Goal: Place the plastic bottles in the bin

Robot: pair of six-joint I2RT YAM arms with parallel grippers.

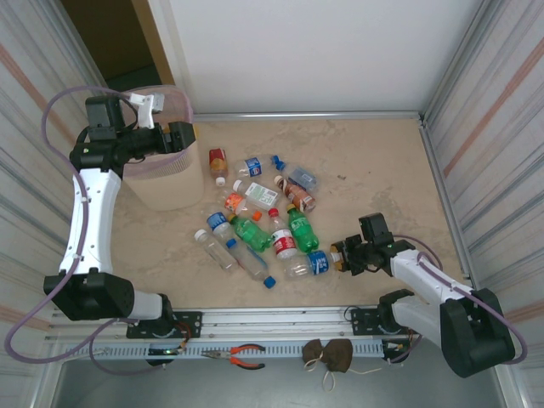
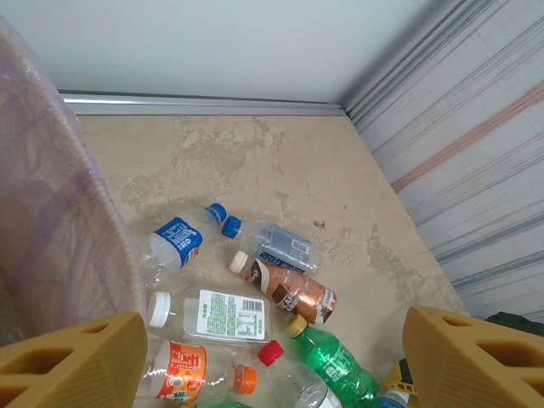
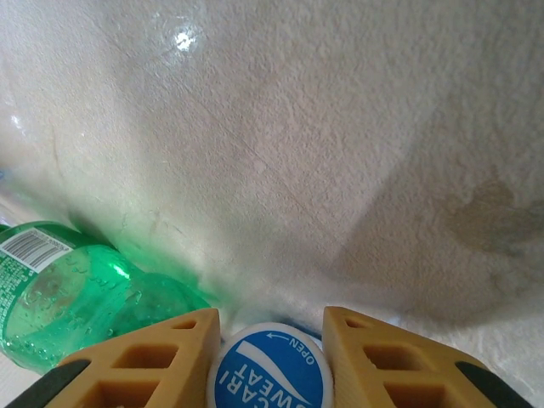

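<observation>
Left gripper (image 1: 181, 136) hangs at the bin (image 1: 161, 194) rim, jaws wide, empty; likely in the way of a drop-off there. Plastic bottles (image 1: 255, 225) heaped on the table (image 1: 382, 178) right of the bin; labels too small to read. Right gripper (image 1: 343, 257) pinched on the blue cap (image 3: 270, 378) of a clear bottle (image 1: 308, 264); cap reads "CARI SWEAT", "OPEN". Risk: small cap hold, so the bottle may swing or slip on lift; green bottle (image 3: 76, 289) just beside may get knocked rolling.
</observation>
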